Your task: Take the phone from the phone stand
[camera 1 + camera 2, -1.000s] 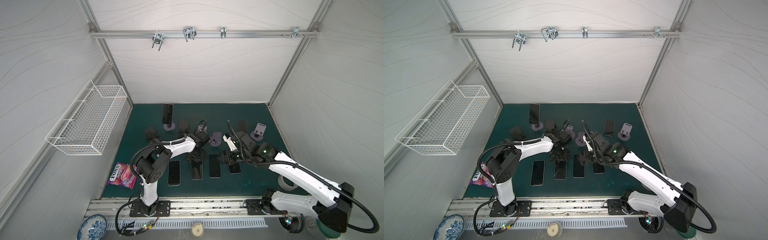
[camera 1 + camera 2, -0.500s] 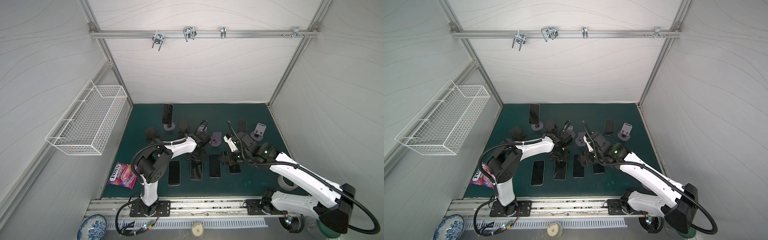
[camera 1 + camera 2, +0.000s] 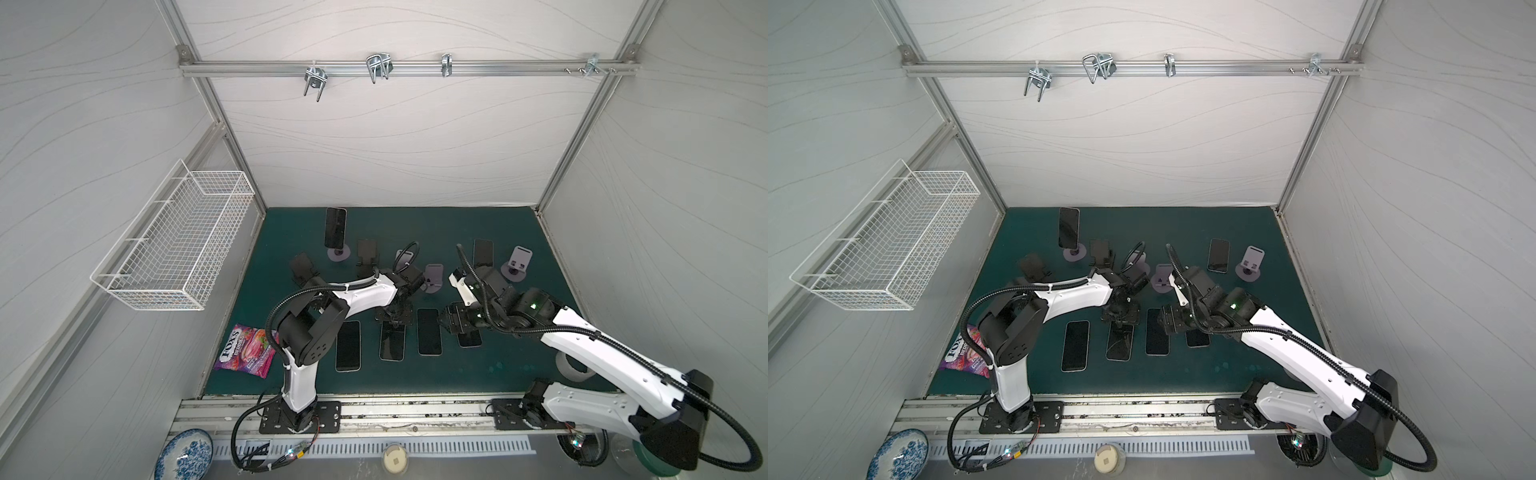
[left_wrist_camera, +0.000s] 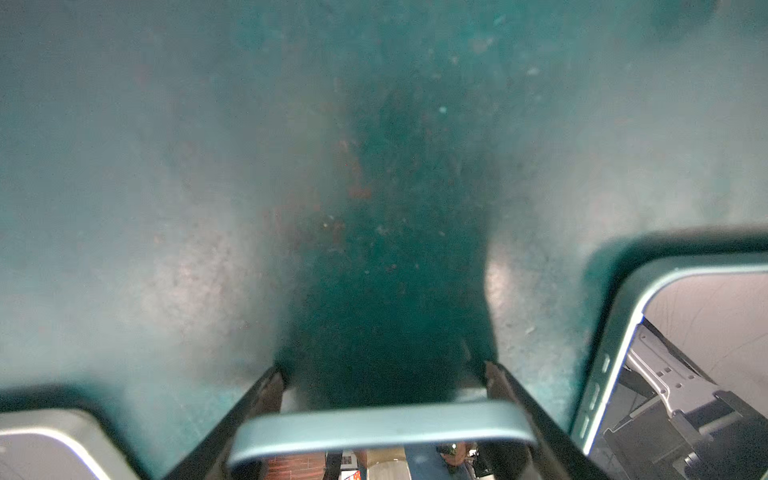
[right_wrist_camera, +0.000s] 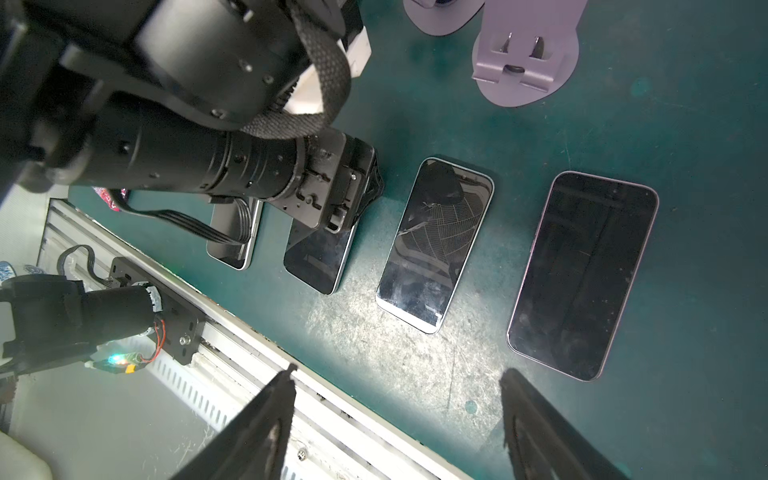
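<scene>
My left gripper (image 3: pixel 395 318) (image 4: pixel 384 374) is shut on the far end of a teal-edged phone (image 4: pixel 382 428) (image 3: pixel 392 343). That phone lies second in a row of dark phones on the green mat. The right wrist view shows the same grip on the phone (image 5: pixel 320 257). My right gripper (image 3: pixel 455 322) (image 5: pixel 399 374) hangs open and empty over the right end of the row, near a purple-edged phone (image 5: pixel 584 274). At the back left, another phone (image 3: pixel 335 227) stands upright on a purple phone stand (image 3: pixel 338 253).
Flat phones lie on either side of the held one (image 3: pixel 348 345), (image 3: pixel 429 331). Empty purple stands (image 3: pixel 517 264), (image 3: pixel 432 278) and black stands (image 3: pixel 367 252), (image 3: pixel 302 266) sit behind the row. A further phone (image 3: pixel 483 252) is at the back right. A candy bag (image 3: pixel 245 351) lies at the left edge.
The right arm has drifted slightly to the right. The left gripper keeps its hold on the phone and has moved slightly to the right.
</scene>
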{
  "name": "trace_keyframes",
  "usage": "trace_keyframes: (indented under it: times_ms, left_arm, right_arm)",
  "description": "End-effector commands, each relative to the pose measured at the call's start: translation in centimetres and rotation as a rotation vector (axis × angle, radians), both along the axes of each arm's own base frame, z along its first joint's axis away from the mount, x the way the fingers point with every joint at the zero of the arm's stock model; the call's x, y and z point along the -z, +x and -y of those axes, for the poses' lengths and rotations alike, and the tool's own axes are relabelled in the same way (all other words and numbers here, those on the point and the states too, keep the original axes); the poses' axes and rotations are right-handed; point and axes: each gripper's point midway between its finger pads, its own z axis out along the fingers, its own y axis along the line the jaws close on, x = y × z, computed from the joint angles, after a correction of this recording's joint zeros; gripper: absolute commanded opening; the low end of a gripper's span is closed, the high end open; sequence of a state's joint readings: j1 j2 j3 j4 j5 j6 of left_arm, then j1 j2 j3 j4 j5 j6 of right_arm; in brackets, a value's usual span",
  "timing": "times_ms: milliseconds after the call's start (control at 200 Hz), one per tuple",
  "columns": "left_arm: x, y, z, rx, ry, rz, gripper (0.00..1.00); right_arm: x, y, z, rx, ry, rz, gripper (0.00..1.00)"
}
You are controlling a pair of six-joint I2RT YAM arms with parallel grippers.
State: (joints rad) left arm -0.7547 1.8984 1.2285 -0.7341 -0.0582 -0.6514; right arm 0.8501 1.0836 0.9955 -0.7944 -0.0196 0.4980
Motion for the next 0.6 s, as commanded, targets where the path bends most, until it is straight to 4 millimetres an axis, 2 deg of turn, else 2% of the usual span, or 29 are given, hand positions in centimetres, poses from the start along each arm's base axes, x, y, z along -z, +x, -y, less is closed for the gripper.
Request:
trace_keyframes:
  times_ms: [0,595]
  left_arm:
    - [2.2,-0.5,-1.4,-0.014,0.08,-0.032,0.71]
    - [3.3,-1.5,-0.7,-0.013,0.043,-0.096,0.74]
  right_arm:
    - [0.1,-0.3,0.6,-0.001,-0.012,0.0,0.79]
    - [0.2,-0.4,0.8,0.007,-0.013,-0.002,0.79]
